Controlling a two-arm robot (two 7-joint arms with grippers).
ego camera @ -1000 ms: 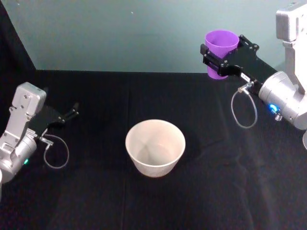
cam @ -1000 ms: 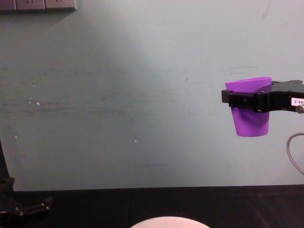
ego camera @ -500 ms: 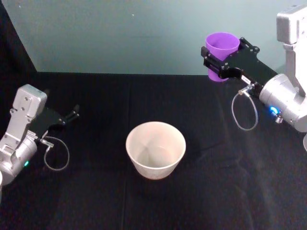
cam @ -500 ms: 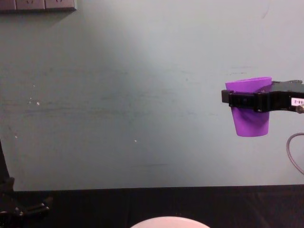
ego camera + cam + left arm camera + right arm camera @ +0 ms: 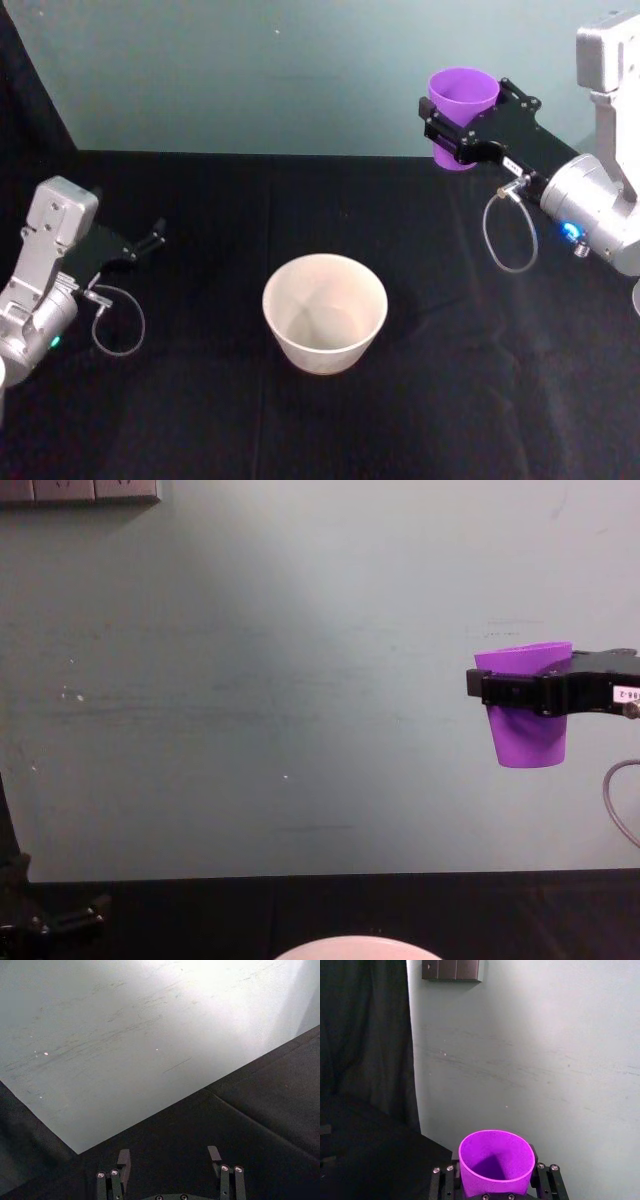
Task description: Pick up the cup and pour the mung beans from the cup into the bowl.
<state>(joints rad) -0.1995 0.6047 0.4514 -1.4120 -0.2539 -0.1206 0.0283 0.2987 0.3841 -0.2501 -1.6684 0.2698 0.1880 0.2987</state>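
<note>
Head view shows the right pincer (image 5: 441, 130) clamped on the cup (image 5: 463, 93), held high and upright at about one o'clock from the bowl (image 5: 324, 310), so picking up looks done and pouring is left, while the left pincer (image 5: 150, 238) waits at nine o'clock, jaws apart.

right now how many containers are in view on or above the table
2. The cup is held roughly upright in the right gripper, off the table, right of and beyond the bowl, which stands near the table's middle. None seems hidden.
</note>
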